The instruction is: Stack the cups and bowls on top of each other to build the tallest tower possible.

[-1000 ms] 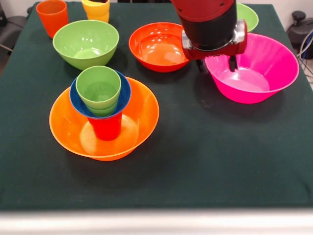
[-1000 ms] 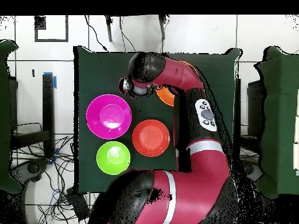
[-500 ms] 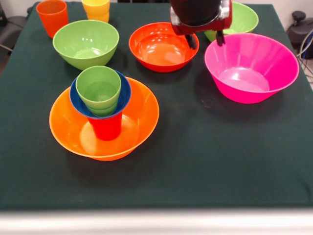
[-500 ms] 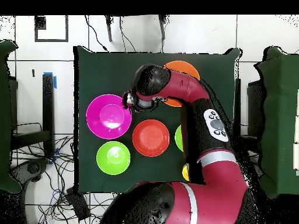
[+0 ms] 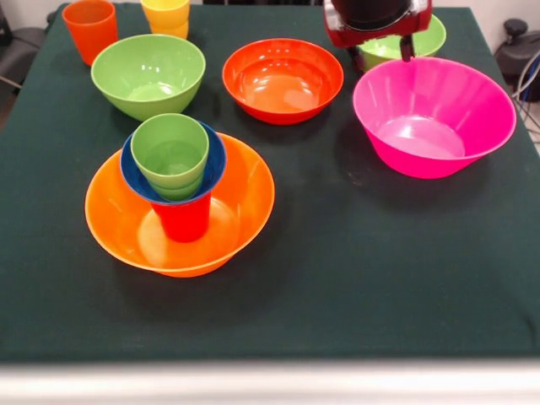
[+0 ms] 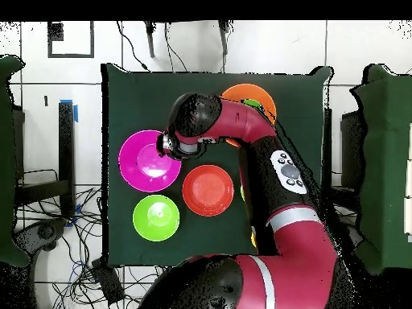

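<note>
The tower stands at the front left: a large orange bowl (image 5: pixel 245 198) holds an upright red cup (image 5: pixel 184 221), with a small blue bowl (image 5: pixel 215 164) on it and light green cups (image 5: pixel 171 153) nested on top. My gripper (image 5: pixel 382 53) is open and empty. It hangs high at the back right, above the far rim of the large pink bowl (image 5: pixel 434 114) and in front of a light green bowl (image 5: pixel 429 35). In the overhead view the gripper (image 6: pixel 168 145) sits at the pink bowl's (image 6: pixel 145 165) edge, and the arm partly covers the orange bowl (image 6: pixel 256 91).
A medium red-orange bowl (image 5: pixel 283 80) sits at the back middle and a second light green bowl (image 5: pixel 148 74) at the back left. An orange cup (image 5: pixel 89 29) and a yellow cup (image 5: pixel 166 15) stand at the far left edge.
The gripper rose from the pink bowl's near-left rim, drew back toward the table's far side, then shifted right over the far green bowl. The bowls and tower have not moved.
</note>
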`<act>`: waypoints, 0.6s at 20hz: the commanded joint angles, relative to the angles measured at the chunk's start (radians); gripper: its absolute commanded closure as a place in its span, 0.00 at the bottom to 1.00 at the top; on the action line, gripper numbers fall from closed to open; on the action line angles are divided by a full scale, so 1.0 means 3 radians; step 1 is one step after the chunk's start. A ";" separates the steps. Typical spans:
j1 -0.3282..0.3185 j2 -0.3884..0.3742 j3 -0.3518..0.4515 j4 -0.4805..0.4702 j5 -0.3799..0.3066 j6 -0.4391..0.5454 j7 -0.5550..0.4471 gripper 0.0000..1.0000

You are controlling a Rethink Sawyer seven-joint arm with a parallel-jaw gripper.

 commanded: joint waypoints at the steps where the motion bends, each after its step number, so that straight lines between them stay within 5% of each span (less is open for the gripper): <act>1: 0.0002 0.0173 0.0297 0.0085 -0.0362 -0.0287 -0.0691 0.00; 12: -0.0058 0.0202 0.0319 -0.0003 -0.0593 -0.0243 -0.0625 0.00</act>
